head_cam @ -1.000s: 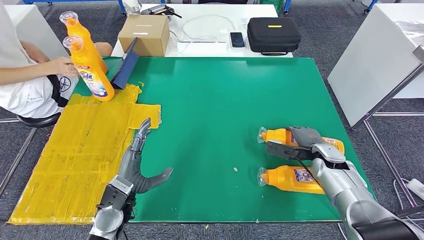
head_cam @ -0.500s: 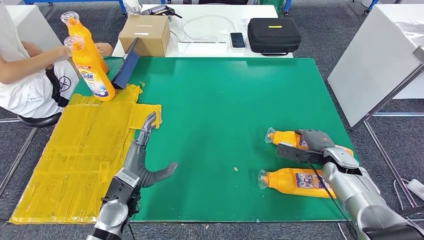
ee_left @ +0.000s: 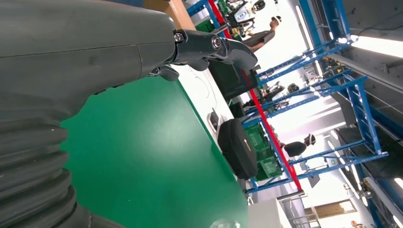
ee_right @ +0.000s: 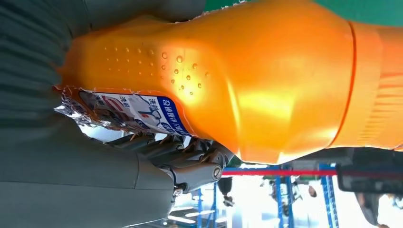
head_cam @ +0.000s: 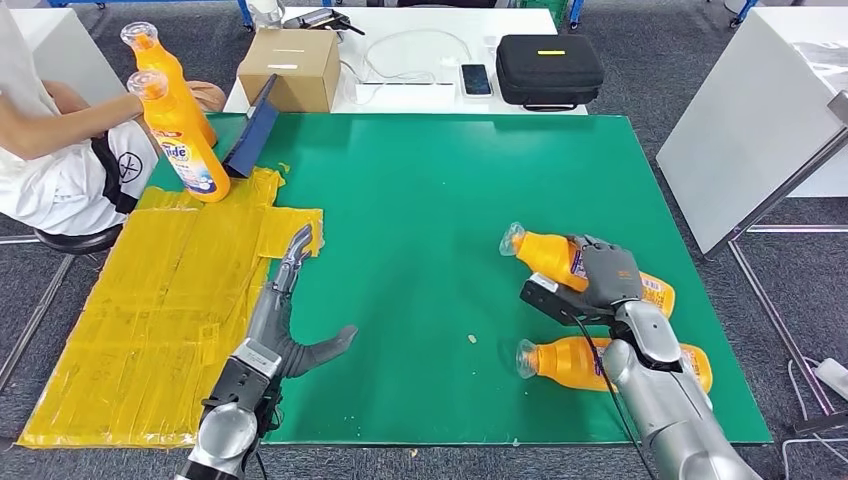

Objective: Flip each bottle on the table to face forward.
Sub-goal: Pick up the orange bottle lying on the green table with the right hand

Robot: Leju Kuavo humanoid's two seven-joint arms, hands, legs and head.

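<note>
Head view shows the right hand point(head_cam: 598, 281) wrapped around an orange bottle point(head_cam: 552, 256), gripping it about the middle where the label sits. The bottle's capped neck points away from the palm toward the centre of the green surface point(head_cam: 440, 200), tilted a little upward, while its base sticks out past the far side of the hand. In the right wrist view the same bottle point(ee_right: 247, 80) lies against the palm, its torn blue-and-white label pressed under the dark fingers point(ee_right: 190, 161).

A second orange bottle point(head_cam: 570, 362) lies on its side just nearer the robot than the right hand, beside the silver forearm, cap pointing the same way as the held one; the forearm covers part of its body.

The left hand point(head_cam: 283, 325) is held open above the surface, holding nothing, fingers stretched forward and thumb spread toward the middle of the surface. In the head view its fingertips reach the edge of a yellow taped patch point(head_cam: 150, 320) that spreads out to its outer side. In the left wrist view the dark fingers point(ee_left: 209, 47) are extended above the green.

Well beyond the left hand, two upright orange bottles point(head_cam: 180, 130) stand at the far corner of the surface, next to a seated person point(head_cam: 50, 140). A cardboard box point(head_cam: 288, 68) and a black case point(head_cam: 547, 68) sit on a white table past the green surface.
</note>
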